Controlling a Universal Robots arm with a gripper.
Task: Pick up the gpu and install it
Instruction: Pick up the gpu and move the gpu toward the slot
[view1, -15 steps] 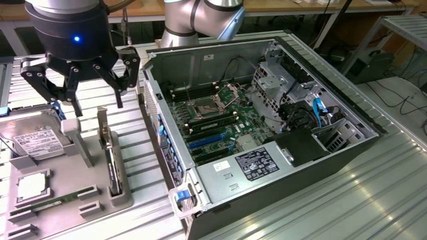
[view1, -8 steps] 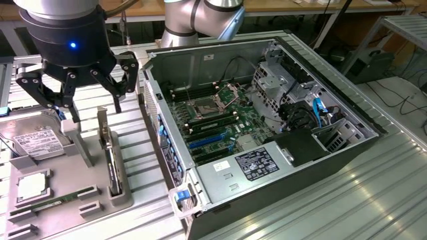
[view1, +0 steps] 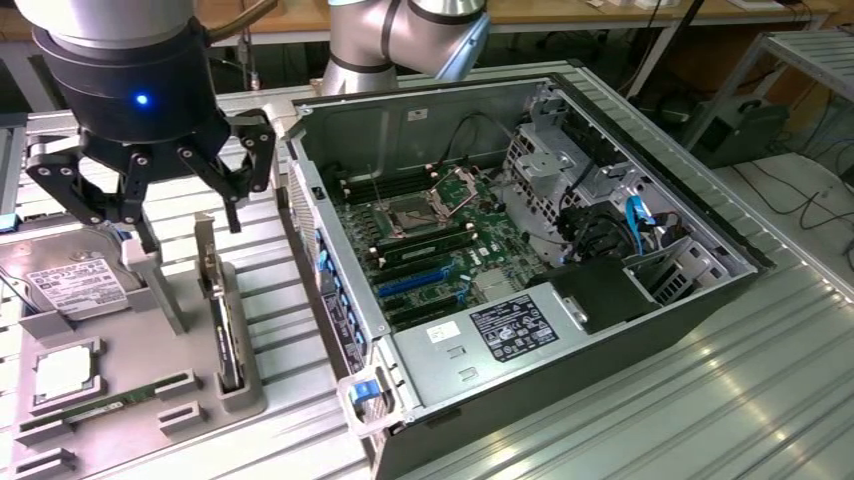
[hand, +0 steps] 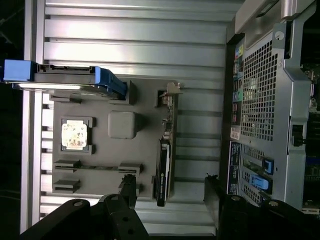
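Checker: Case (view1: 400, 130)?
Tagger: Open tower lying on its side, motherboard facing up, at the exterior view's right.
Checker: Holder?
Tagger: Gray holder (view1: 140, 355) just beside the case. Gripper (view1: 187, 235) hovers over it, fingers spread wide, nothing in them.
Checker: Gpu?
Tagger: gpu (view1: 220, 320) stands on edge in the holder's slot, just below the fingertips, not gripped.

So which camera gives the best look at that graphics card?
The exterior view: the gpu stands on edge in the gray holder, its side partly visible. The wrist view looks straight down on its thin top edge.
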